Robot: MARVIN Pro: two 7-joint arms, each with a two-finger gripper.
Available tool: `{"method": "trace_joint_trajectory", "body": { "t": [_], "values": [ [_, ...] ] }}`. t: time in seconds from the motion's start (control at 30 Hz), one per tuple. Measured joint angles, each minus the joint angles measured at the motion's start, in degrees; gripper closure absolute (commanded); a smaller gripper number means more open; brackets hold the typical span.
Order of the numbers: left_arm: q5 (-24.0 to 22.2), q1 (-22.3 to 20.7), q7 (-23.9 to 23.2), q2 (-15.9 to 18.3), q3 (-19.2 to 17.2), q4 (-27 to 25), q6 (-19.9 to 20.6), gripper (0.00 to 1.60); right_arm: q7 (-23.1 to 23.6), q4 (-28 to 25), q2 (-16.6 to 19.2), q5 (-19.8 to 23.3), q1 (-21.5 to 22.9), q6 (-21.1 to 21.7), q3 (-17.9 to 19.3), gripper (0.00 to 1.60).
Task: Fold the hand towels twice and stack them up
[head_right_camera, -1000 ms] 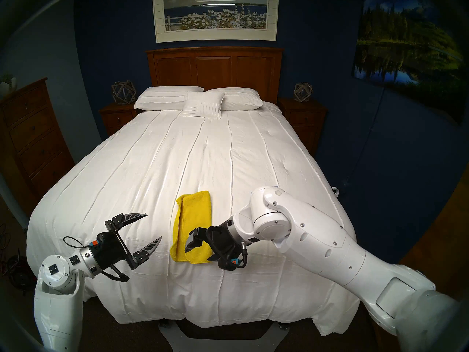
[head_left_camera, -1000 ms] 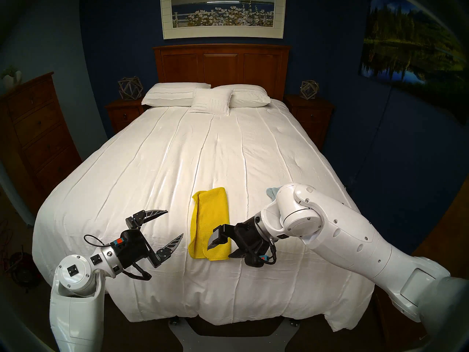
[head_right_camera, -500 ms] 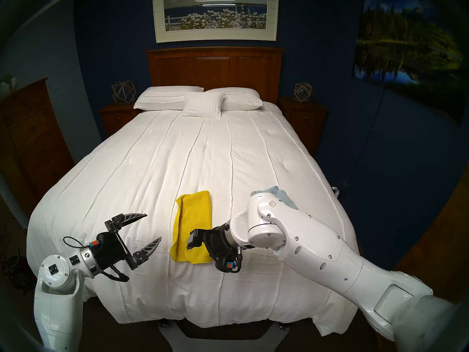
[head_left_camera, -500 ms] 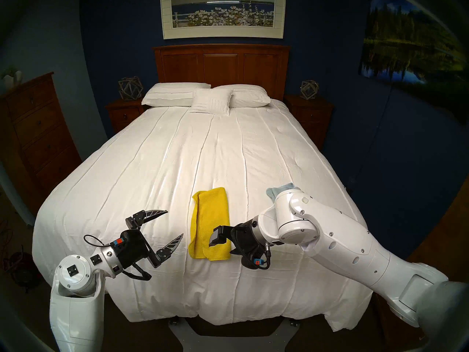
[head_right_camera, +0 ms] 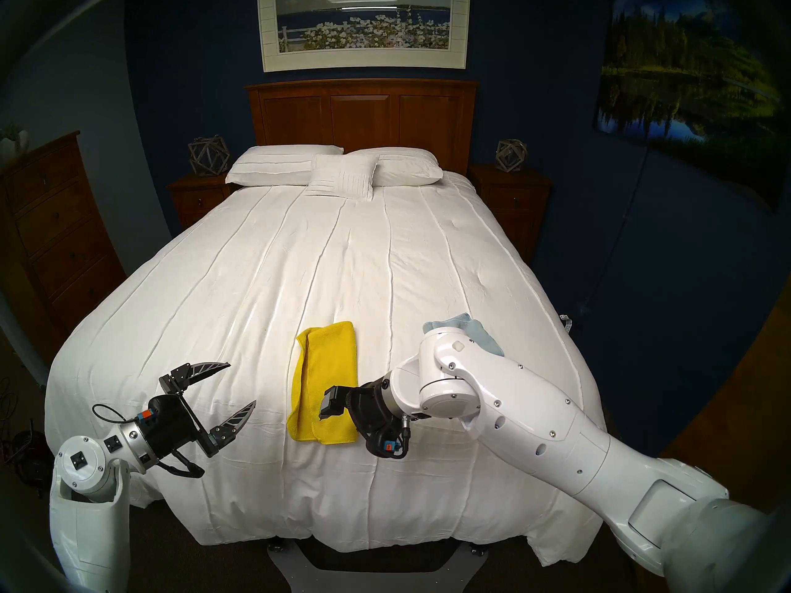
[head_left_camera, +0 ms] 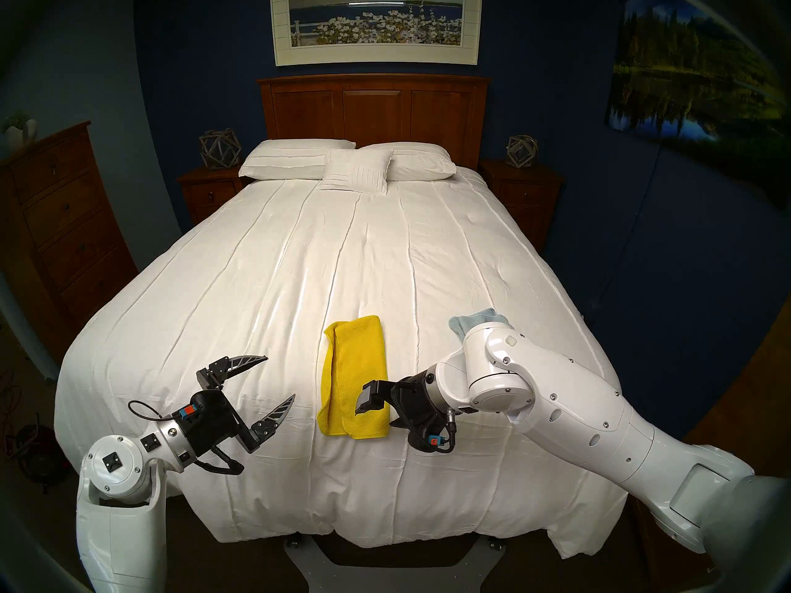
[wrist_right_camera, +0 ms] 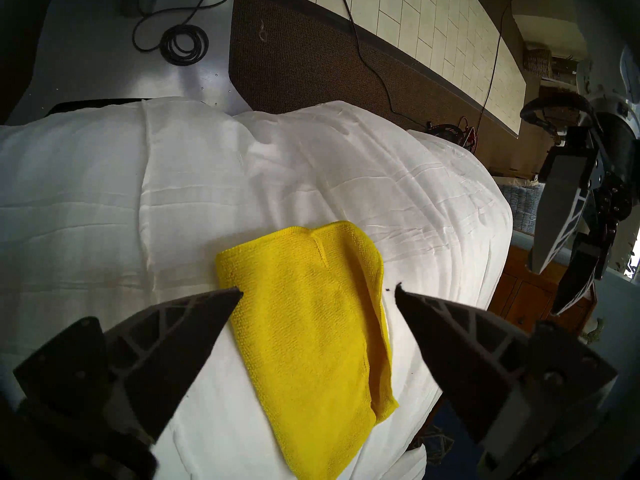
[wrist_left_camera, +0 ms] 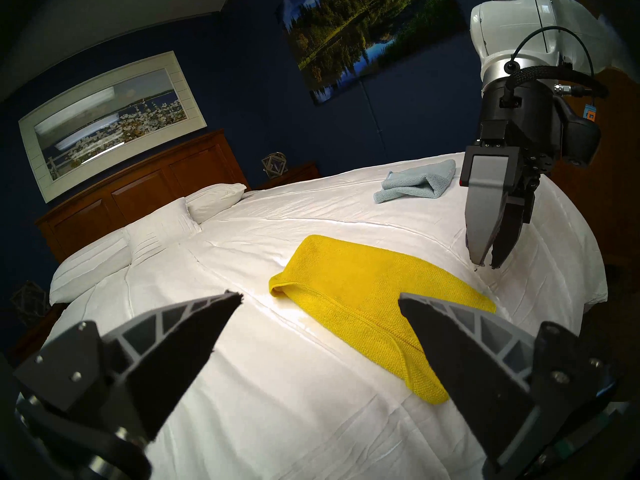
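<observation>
My left gripper (head_left_camera: 280, 378) is hanging at the left of the scene, above the white bedspread (head_left_camera: 239, 288), with its jaws standing wide apart and holding nothing. It is sitting beside the yellow towel (head_left_camera: 357, 369), not touching it.

The yellow towel is lying near the foot of the bed, in the middle, folded once into a long strip. Its layers are not lining up: one edge is peeking out along the left side and a loose flap is showing at the near end.

My right gripper (wrist_right_camera: 318, 290) is hovering over the towel's near end, angled downward, jaws spread apart and empty, one fingertip (wrist_right_camera: 228, 295) on either side of the strip.

Further right, the pale blue towel (wrist_left_camera: 414, 185) is lying rumpled and loosely doubled near the bed's right edge, partly hidden behind my right arm in the head views.

Risks, as I am judging them: closing on the near end, I could be pinching only the top layer, so the first fold would be peeling open. I could also be catching the bedspread along with the cloth and dragging it. The uneven edges could be carrying a crooked second fold.
</observation>
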Motion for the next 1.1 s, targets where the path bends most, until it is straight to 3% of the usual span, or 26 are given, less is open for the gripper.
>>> {"method": "trace_joint_trajectory", "body": {
  "t": [0.43, 0.77, 1.1],
  "values": [
    [-0.3, 1.7, -2.9, 0.6, -1.0, -0.2, 2.3, 0.0, -5.6, 4.1, -1.4, -9.9, -0.2, -0.6, -2.1, 0.0],
    [0.4, 1.6, -2.6, 0.6, -1.2, -0.1, 2.6, 0.0, -7.9, 5.7, -3.4, -12.0, -0.5, 1.4, -2.5, 0.0],
    [0.4, 1.4, -2.4, 0.6, -1.2, -0.1, 2.2, 0.0, -8.4, 6.7, -3.9, -13.2, -0.5, 0.6, -4.1, 0.0]
  ]
}}
